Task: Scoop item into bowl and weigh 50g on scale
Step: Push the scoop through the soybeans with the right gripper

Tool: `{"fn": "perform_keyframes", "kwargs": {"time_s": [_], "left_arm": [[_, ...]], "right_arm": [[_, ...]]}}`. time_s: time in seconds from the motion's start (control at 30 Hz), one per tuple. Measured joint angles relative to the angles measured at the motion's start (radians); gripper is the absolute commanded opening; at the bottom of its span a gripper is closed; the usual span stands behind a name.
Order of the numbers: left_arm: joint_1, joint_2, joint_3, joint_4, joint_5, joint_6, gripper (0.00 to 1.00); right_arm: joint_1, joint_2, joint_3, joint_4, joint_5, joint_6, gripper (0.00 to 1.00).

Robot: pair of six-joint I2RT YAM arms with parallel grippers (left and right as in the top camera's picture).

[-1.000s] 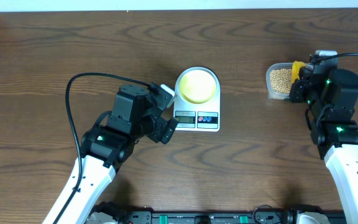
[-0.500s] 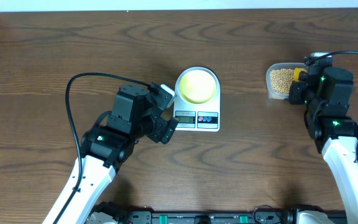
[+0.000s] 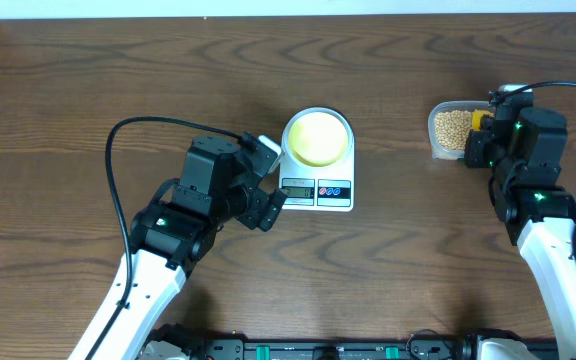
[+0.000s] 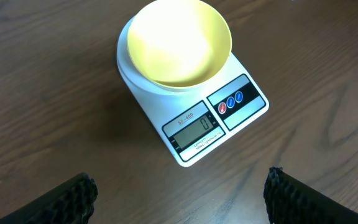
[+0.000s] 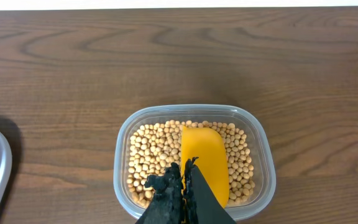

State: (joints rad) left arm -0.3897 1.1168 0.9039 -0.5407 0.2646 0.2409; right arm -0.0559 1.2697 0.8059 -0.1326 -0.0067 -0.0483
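Yellow scoop point(image 5: 205, 158) still amid beans point(image 5: 151, 155)

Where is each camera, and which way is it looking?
Overhead: above table, looking down; shows left arm, right arm, scale, bowl, beans.
Left wrist: on left arm, facing down at bowl and scale; open left gripper at bottom.
Right wrist: facing down at beans; right gripper shut on scoop.
Shared: overhead and left wrist see bowl on scale.
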Motion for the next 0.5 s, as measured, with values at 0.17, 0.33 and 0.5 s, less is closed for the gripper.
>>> {"fn": "perform_keyframes", "kwargs": {"time_s": [0.17, 0.33, 0.5], "left_arm": [[0.000, 0.000, 0.000, 0.000, 0.000, 0.000, 0.88], [0.000, 0.000, 0.000, 0.000, 0.000, 0.000, 0.88], [0.000, 0.000, 0.000, 0.000, 0.000, 0.000, 0.88]], "right_arm": [[0.000, 0.000, 0.000, 0.002, 0.000, 0.000, 0.01], [0.000, 0.001, 0.000, 0.003, 0.000, 0.000, 0.01], [0.000, 0.035, 0.000, 0.020, 0.000, -0.001, 0.01]]}}
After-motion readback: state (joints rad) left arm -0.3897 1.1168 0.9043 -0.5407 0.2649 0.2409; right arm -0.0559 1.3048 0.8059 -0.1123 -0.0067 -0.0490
